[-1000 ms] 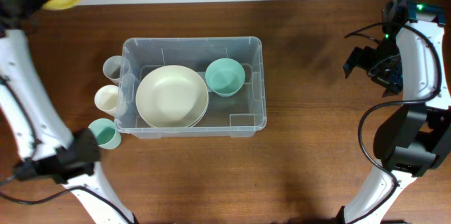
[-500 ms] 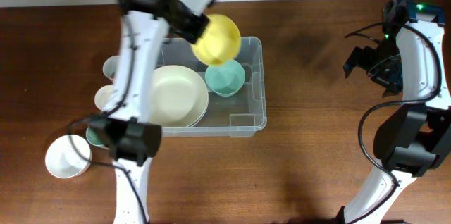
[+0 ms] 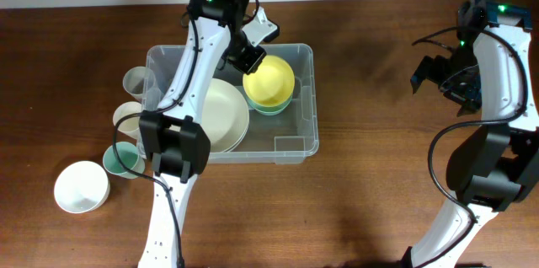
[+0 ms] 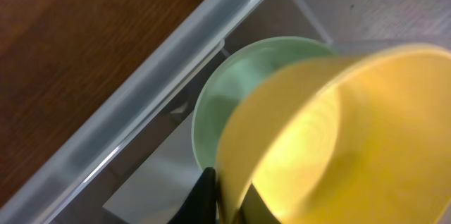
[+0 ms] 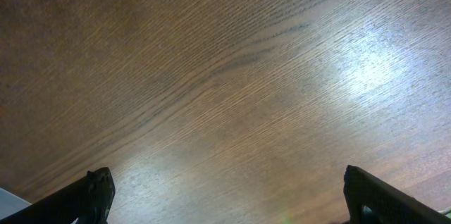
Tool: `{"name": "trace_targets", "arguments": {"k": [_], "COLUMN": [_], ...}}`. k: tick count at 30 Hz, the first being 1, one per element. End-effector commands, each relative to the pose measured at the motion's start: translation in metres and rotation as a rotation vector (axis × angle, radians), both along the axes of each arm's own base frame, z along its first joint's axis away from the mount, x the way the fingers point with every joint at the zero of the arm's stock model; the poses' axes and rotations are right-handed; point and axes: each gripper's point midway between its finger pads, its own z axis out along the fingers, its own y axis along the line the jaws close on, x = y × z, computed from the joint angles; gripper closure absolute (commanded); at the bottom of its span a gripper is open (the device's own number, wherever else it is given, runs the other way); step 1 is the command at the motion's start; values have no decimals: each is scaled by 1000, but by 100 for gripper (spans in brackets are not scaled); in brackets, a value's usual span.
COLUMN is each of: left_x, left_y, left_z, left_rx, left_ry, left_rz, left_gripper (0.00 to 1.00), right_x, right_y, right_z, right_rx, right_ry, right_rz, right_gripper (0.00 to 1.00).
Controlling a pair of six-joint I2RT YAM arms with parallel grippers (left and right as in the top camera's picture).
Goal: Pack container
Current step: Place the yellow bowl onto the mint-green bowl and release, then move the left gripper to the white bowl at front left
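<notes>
Nearest to you in the overhead view, a white bowl (image 3: 82, 187) stands alone on the brown wooden surface (image 3: 379, 184), at about 8 o'clock from the container (image 3: 274, 131). A little farther, three cups stand in a line just beside the container's 9 o'clock wall: a small green cup (image 3: 122, 160), then a cream cup (image 3: 128, 117), then a clear cup (image 3: 135, 80).

The container is a large clear bin that sits on the surface a little toward 9 o'clock from the middle of the view. Inside it, on the 9 o'clock side, lies a wide cream plate (image 3: 226, 120), partly hidden under the left arm. In the corner toward 1 o'clock sits a green bowl (image 3: 274, 109), and the yellow bowl (image 3: 269, 82) is directly over it and covers most of it. You cannot tell from these views whether the yellow bowl rests inside the green one or hangs just above it.

The left pincer (image 3: 251, 61) is at the 10 o'clock edge of the yellow bowl. In the left wrist view, the left pincer (image 4: 225, 199) is just starting to open at the rim of the yellow bowl (image 4: 352, 132), with one finger on each side of the wall. The green bowl (image 4: 239, 90) and the container's rim (image 4: 162, 90) are behind it.

The right pincer (image 3: 434, 78) is well apart from the container, toward 3 o'clock. Its wrist view shows the right pincer (image 5: 229, 203) spread wide, with only bare wood between the fingers (image 5: 95, 196); it has hold of nothing.
</notes>
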Motion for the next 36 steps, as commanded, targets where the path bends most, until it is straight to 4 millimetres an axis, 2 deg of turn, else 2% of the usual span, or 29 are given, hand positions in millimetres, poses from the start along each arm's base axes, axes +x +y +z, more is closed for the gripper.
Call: {"name": "trace_targets", "arguments": {"k": [1, 3, 6, 11, 12, 15, 19, 20, 21, 22, 23, 25, 26, 29, 30, 32, 34, 35, 36], "left_x": [-4, -5, -5, 4, 9, 26, 42, 43, 41, 39, 33, 23, 19, -3, -9, -17, -26, -33, -36], "left_y": [-2, -2, -2, -4, -4, 2, 27, 43, 57, 67, 86, 114, 127, 189, 203, 239, 271, 294, 306], "left_z": [-23, -30, -36, -25, -16, 28, 95, 125, 145, 157, 175, 194, 199, 221, 225, 236, 246, 251, 252], "left_rx": [1, 5, 8, -11, -23, -73, -140, -168, -183, -191, -200, -205, -200, -170, -165, -170, -184, -197, -204], "left_ry": [53, 68, 75, 32, 12, -83, -218, -269, -298, -312, -328, -336, -337, -342, -343, -365, -381, -388, -387], "left_rz": [-17, -16, -16, 12, 41, 126, 242, 302, 344, 371, 424, 511, 554, 727, 756, 859, 971, 1043, 1090], "left_gripper": [82, 80, 66, 49, 46, 42, 37, 36, 36, 36, 34, 32, 32, 28, 24, 1, 1, 1, 1], "right_x": [-1, -1, -1, -1, -1, -1, -1, -1, -1, -1, -1, -1, -1, -1, -1, -1, -1, -1, -1], "right_y": [0, 0, 0, -1, -1, 0, -1, -1, 0, 0, 0, 0, -1, 0, 0, -1, 0, -1, -1], "right_z": [2, 2, 2, 2, 2, 2, 2, 2, 2, 2, 2, 2, 2, 2, 2, 2, 2, 2, 2], "right_rx": [0, 0, 0, 0, 0, 0, 0, 0, 0, 0, 0, 0, 0, 0, 0, 0, 0, 0, 0], "right_ry": [-4, -4, -4, -4, -4, -4, -4, -4, -4, -4, -4, -4, -4, -4, -4, -4, -4, -4, -4], "right_rz": [-4, -4, -4, -4, -4, -4, -4, -4, -4, -4, -4, -4, -4, -4, -4, -4, -4, -4, -4], "right_gripper": [1, 1, 1, 1, 1, 1, 1, 1, 1, 1, 1, 1, 1, 1, 1, 1, 1, 1, 1]}}
